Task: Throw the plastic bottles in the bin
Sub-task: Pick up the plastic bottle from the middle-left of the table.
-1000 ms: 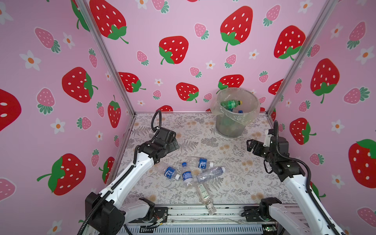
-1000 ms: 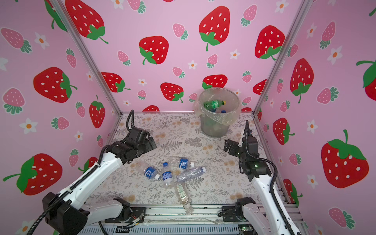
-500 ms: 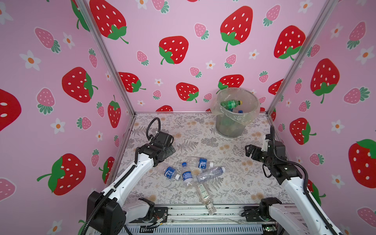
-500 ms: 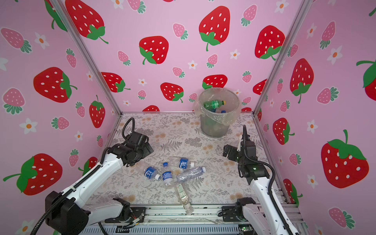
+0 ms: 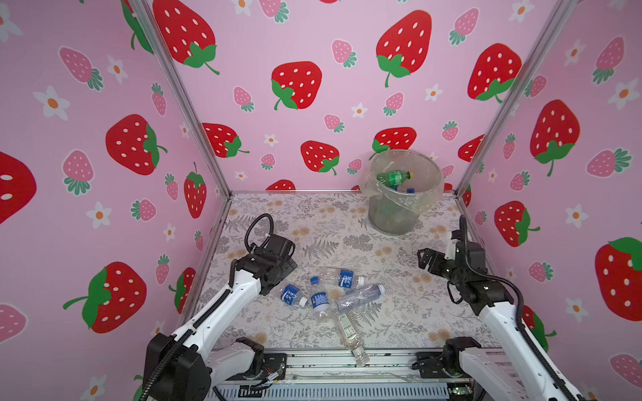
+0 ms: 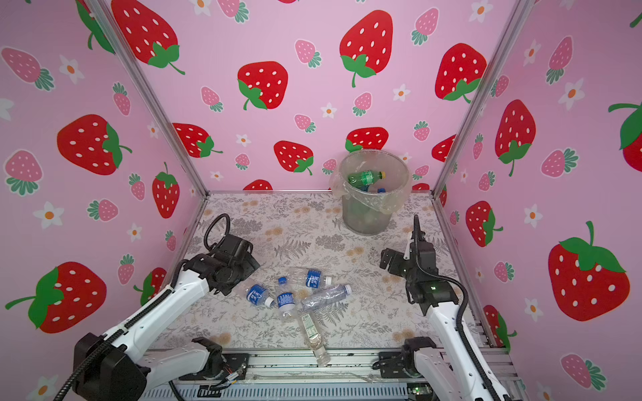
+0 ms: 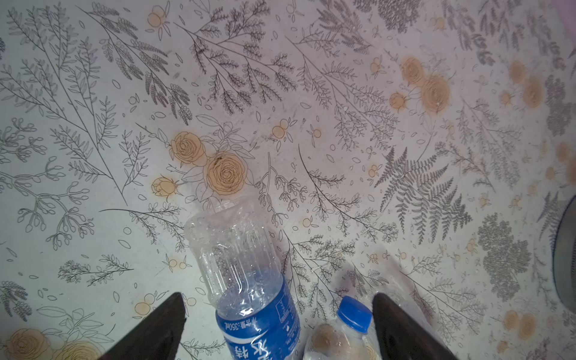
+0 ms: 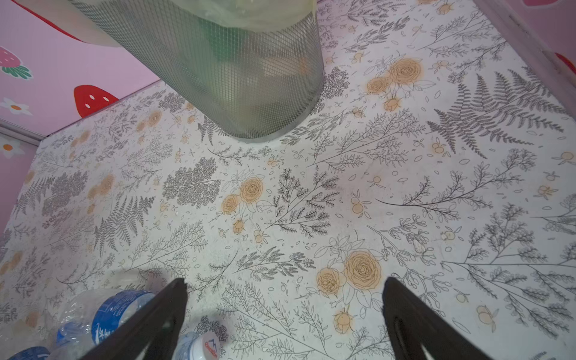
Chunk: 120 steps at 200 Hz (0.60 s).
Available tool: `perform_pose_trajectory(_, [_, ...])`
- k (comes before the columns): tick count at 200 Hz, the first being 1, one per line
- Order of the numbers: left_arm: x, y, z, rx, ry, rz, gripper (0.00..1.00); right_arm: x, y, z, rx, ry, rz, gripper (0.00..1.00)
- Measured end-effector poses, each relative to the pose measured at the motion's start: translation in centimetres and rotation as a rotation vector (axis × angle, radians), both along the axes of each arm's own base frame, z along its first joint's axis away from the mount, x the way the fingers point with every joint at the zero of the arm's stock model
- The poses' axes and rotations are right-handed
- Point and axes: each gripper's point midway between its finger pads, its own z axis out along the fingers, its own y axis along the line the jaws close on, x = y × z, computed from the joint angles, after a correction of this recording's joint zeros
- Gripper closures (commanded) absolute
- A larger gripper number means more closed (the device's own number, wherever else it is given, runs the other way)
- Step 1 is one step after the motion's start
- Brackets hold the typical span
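- The bin (image 5: 392, 218) stands at the back of the table (image 5: 312, 215), on the right side, close to the corner. It is grey mesh with a clear bag (image 5: 368, 187) folded over its rim.
- A green bottle (image 5: 394, 177) lies on top inside the bin. A blue cap (image 5: 410, 190) peeks out just beside it.
- Five plastic bottles (image 5: 342, 277) lie in a small heap at the front middle of the table, well apart from the bin.
- Three of them have blue labels. One is a crushed clear bottle (image 5: 359, 297). One is a long bottle (image 5: 347, 330) with a pale label, and its end sticks out over the front edge of the table.
- The left gripper (image 7: 277, 296) hangs low over the left side of the heap.
- Its jaws are spread wide. A blue-label bottle (image 7: 249, 280) lies below the two black fingers (image 7: 156, 327), and they do not squeeze it.
- A second bottle (image 7: 353, 314) with a blue cap lies there too, just beside the first one.
- The right gripper (image 8: 283, 280) hangs over the right side of the table, between the heap and the bin.
- Its jaws are spread wide too, and it holds nothing. The flowery table shows between its fingers, with the cap end of a bottle beside the left one.
- Pink walls (image 5: 295, 139) with big strawberries stand all around.
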Motion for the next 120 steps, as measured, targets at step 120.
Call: perform_pose_trajectory(120, [-1.2,-0.4,-5.8,0.002,0.151,-0.002,0.13,-0.3,0.0,-1.0,-0.003,0.021,0.001,0.01])
